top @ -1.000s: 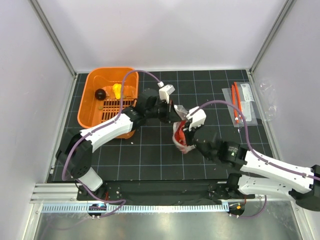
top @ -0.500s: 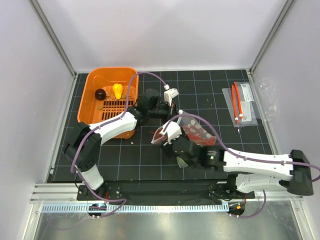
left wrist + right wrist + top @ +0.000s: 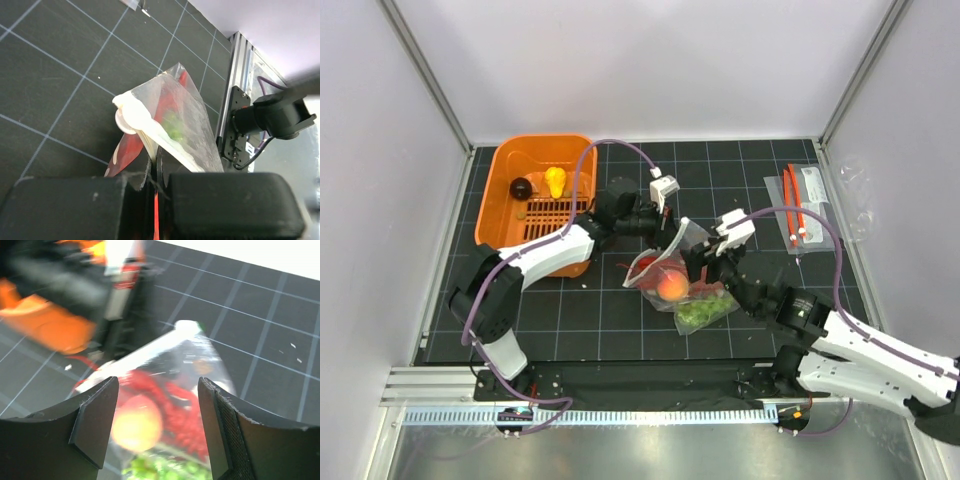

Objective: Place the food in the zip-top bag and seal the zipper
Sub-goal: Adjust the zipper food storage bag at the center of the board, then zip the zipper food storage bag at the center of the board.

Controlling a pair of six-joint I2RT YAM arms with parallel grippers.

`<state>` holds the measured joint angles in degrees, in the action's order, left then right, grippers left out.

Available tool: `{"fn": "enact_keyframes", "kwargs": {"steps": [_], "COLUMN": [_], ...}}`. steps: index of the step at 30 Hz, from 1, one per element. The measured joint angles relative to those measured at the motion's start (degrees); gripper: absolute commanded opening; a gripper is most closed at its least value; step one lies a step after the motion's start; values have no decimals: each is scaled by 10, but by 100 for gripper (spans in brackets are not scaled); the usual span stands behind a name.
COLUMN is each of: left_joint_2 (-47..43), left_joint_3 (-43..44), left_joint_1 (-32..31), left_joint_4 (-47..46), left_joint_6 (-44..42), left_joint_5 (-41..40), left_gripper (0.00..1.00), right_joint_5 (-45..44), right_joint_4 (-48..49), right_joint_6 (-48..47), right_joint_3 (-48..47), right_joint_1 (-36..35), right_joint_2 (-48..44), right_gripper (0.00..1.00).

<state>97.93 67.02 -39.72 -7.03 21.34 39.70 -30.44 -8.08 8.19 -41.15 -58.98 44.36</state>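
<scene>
Just right of the orange plastic basket [image 3: 490, 225] lies the clear dotted zip-top bag [image 3: 677, 262], already holding the red toy lobster [image 3: 175, 400], the round peach-orange fruit [image 3: 671, 286] and the green grape bunch [image 3: 705, 310]. The left gripper [image 3: 156, 165] is closed tightly on the zipper [image 3: 150, 132] edge, lifting the mouth. The right gripper [image 3: 159, 410] hovers over the bag with jaws wide and holds nothing, probably ready for the sealing.

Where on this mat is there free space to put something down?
Free: the far strip of mat between the orange basket and the clear packets, and the near squares left of the zip-top bag. Crowded: the centre, where the left gripper and right gripper meet it.
</scene>
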Motion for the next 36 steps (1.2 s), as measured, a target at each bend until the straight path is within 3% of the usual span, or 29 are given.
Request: {"fn": "enact_keyframes", "kwargs": {"steps": [4, 10, 17, 23, 27, 36], "left_joint_2": [-5, -7, -39, -80, -88, -93], "left_joint_3": [-24, -45, -77, -104, -107, -114], "left_joint_1": [0, 0, 0, -1, -6, -8], "left_joint_4": [-29, -62, -76, -90, -100, -103], "left_joint_6": [-13, -35, -80, -103, -111, -116], "left_joint_5": [-2, 6, 8, 7, 9, 9], "left_gripper": [5, 3, 0, 0, 0, 0], "right_joint_5": [61, 178, 402, 531, 586, 622], "right_joint_4": [3, 26, 74, 134, 176, 220], "right_joint_6": [19, 44, 91, 121, 131, 146], "right_joint_3": [21, 24, 18, 30, 36, 67], "right_joint_1": [95, 197, 349, 379, 379, 379], "right_joint_2": [-16, -7, 71, 108, 113, 119], "right_gripper": [73, 77, 77, 77, 69, 56]}}
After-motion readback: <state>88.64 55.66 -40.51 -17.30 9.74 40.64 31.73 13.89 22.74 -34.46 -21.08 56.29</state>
